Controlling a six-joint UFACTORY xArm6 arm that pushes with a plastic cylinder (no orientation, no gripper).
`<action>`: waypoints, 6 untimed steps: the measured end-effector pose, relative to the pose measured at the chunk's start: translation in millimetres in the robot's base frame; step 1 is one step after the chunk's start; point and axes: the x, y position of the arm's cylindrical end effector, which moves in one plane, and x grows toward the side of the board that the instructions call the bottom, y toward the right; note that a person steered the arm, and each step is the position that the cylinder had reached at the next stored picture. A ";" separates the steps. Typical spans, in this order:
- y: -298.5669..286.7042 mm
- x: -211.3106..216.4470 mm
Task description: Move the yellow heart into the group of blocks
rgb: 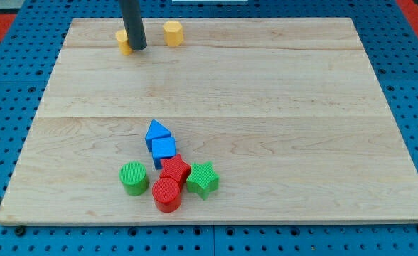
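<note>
Table (266,85) middle open between the top pair, yellow heart (123,43) and yellow hexagon (173,33), and the bottom cluster: blue blocks (159,140), red blocks (170,183), green cylinder (134,178), green star (202,179).

I can read no text, label, brand, number or sign anywhere in my camera view: none on the wooden board (266,85), none on the coloured blocks, none on the blue pegboard (3,107) around the frame's edges.
</note>
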 end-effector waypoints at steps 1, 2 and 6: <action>13.2 -47.0; -42.6 -56.4; 68.9 178.4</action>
